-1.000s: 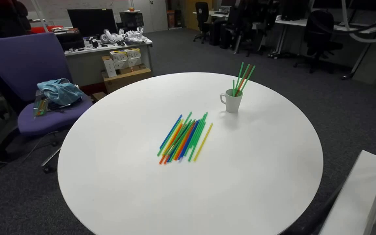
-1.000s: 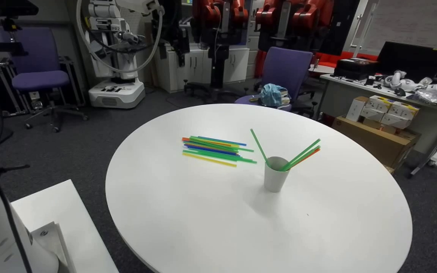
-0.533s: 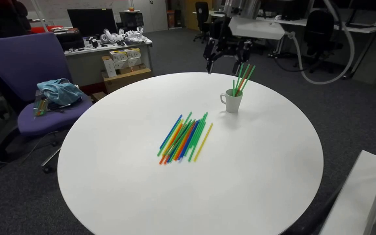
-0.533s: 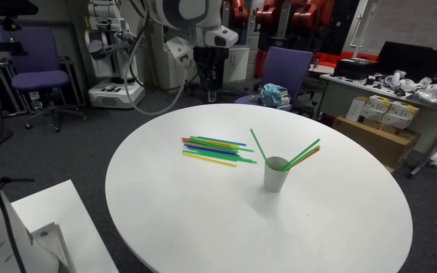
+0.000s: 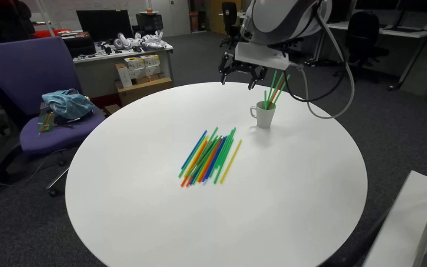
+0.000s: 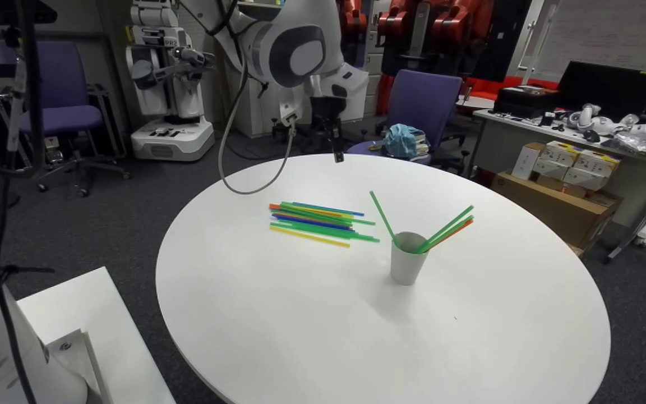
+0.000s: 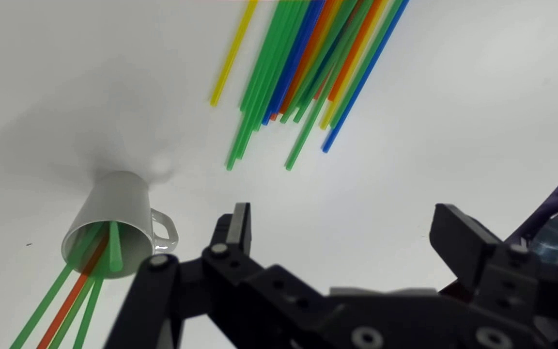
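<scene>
Beyond a round white table [image 5: 132,222], in both exterior views, I see a purple chair [image 5: 30,74] with a crumpled light-blue cloth [image 5: 69,105] on its seat. Near it stands a desk [image 5: 93,76] bearing a black monitor [image 5: 105,29] and white gadgets [image 5: 124,42]. Below the desktop, stacked cartons [image 5: 143,67] sit on a large brown box [image 5: 145,92]. In an exterior view I also find a white machine [image 6: 174,137] marked PR2, a second purple chair [image 6: 65,115] left of it, and a whiteboard [image 6: 603,33] at far right. Dark grey carpet [image 6: 104,224] spreads underneath.
</scene>
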Available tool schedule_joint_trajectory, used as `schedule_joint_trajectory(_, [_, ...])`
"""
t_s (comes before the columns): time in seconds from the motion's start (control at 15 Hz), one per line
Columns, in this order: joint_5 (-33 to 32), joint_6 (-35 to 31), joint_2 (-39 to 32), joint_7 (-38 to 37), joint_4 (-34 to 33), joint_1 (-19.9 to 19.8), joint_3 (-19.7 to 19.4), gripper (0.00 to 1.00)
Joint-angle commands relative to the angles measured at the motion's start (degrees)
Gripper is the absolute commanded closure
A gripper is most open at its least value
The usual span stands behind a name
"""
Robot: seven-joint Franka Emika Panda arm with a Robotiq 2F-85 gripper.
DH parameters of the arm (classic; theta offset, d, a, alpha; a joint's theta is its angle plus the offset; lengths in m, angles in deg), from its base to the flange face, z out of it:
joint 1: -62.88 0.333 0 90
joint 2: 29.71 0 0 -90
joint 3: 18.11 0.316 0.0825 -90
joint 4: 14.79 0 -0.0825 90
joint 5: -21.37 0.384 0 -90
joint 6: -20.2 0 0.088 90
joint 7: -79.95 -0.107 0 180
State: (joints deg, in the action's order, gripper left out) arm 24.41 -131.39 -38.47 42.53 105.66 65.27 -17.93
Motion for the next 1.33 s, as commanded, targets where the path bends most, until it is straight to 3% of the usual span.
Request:
schedule_joint_trajectory(0.0, [0.3,0.0,0.0,0.2,-0.2,0.7,-0.6,0.00])
schedule_joint_trajectory(0.73, [0.3,0.0,0.0,0.2,-0.5,0.8,-0.6,0.00])
schedule_joint_trajectory(0.87, [-1.0,-0.3,-0.1,-2.5,0.0,1.5,-0.9,0.00])
schedule_joint_trajectory(1.07, [-6.9,1.6,-1.2,-14.8,0.4,3.9,-2.5,0.00])
schedule_joint_trajectory(1.13, [-10.6,5.9,-1.5,-20.0,-0.2,4.8,-3.5,0.00])
schedule_joint_trajectory(1.2, [-13.7,4.6,-2.2,-24.5,0.0,7.8,-7.2,0.00])
schedule_joint_trajectory(1.27, [-16.3,5.7,-2.8,-29.3,-0.5,9.1,-8.5,0.00])
